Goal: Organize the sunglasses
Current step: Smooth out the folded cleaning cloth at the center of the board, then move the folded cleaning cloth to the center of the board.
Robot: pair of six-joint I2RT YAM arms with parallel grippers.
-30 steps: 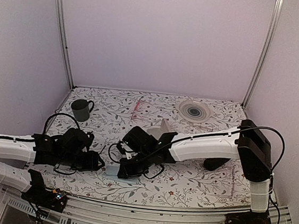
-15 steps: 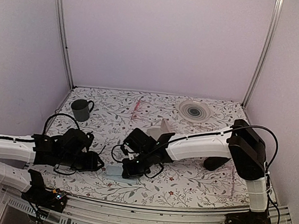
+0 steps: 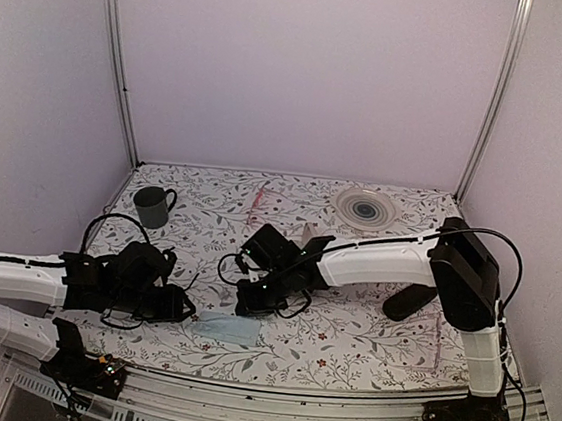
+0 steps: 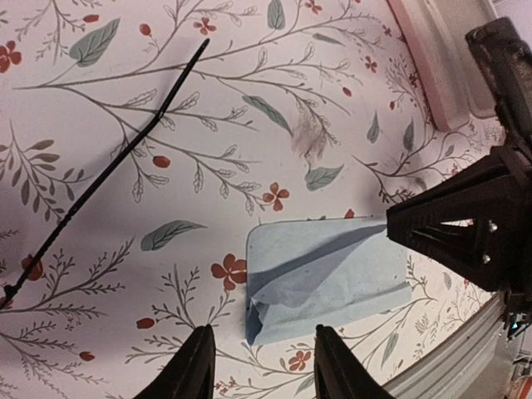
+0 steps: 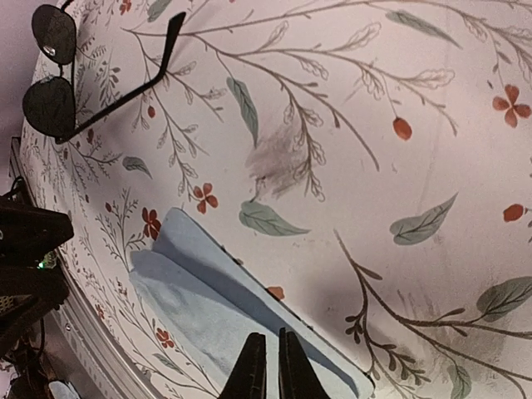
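Note:
The sunglasses lie open on the floral table at the right wrist view's top left, round dark lenses down and one slim temple stretched out. That temple crosses the left wrist view, and in the top view it shows just past my left gripper. My left gripper is open and empty, low over the table beside a folded blue cloth. My right gripper is shut and hangs over the cloth's far edge.
In the top view, thin pink lines lie at the back, a striped plate back right and a dark mug back left. A black oval case lies under the right arm. The metal front rail runs close below the cloth.
My right gripper has pulled back and to the right from the cloth, which now lies more exposed. The left arm has not moved.

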